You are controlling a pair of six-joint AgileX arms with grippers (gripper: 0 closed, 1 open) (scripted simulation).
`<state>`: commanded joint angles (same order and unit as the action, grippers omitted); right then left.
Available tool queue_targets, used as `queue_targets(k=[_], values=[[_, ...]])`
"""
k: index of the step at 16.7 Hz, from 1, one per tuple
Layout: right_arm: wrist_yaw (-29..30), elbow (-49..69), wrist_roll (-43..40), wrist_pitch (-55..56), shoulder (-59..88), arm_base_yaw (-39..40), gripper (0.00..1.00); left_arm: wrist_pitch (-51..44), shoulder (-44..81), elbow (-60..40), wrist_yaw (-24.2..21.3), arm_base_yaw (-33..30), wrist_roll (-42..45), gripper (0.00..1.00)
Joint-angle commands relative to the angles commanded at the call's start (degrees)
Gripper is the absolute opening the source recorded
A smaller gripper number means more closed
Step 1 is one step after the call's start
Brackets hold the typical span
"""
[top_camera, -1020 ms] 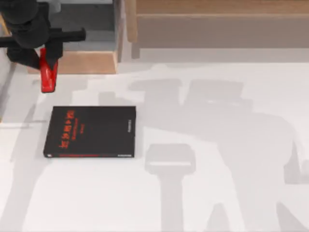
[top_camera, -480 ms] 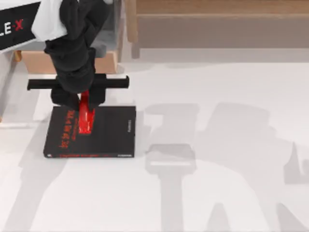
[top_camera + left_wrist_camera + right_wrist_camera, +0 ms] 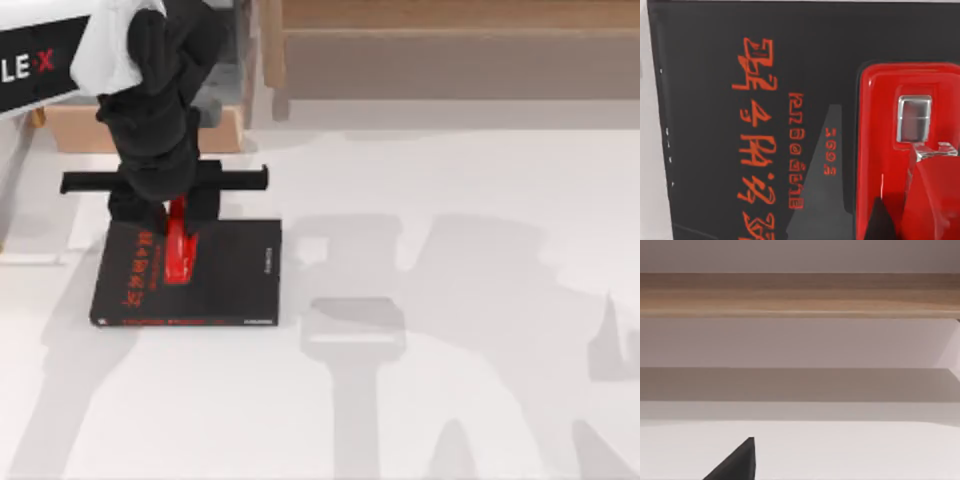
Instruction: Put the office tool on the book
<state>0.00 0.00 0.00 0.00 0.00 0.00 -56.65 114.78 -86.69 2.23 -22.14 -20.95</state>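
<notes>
The book [image 3: 230, 275] lies flat at the table's left, black with red lettering, a thin red strip along its front edge. The office tool [image 3: 179, 250], a glossy red stapler-like piece, is over the book's left half, pointing front to back, and looks to touch the cover. My left gripper [image 3: 175, 215] is shut on its far end from above. In the left wrist view the office tool [image 3: 905, 160] sits close over the book cover [image 3: 740, 75] beside the lettering. A dark part of my right gripper [image 3: 737, 465] shows in the right wrist view.
A long wooden shelf [image 3: 430, 50] runs along the back of the white table [image 3: 450, 300]. A low wooden box [image 3: 75, 130] stands at the back left behind my left arm. Open tabletop stretches to the right of the book.
My left gripper carried the office tool from the back left corner to over the book, then sank slightly toward the cover. The book has not moved.
</notes>
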Motion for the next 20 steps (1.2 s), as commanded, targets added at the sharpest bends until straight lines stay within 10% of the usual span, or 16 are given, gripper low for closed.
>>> queue_targets(k=[7,20], values=[[0.00,0.00,0.00,0.00,0.00,0.00,1.00,3.89,1.12,2.29,0.00,-0.03,0.07,0.00],[0.00,0.00,0.00,0.00,0.00,0.00,1.00,3.89,1.12,2.29,0.00,-0.03,0.07,0.98]])
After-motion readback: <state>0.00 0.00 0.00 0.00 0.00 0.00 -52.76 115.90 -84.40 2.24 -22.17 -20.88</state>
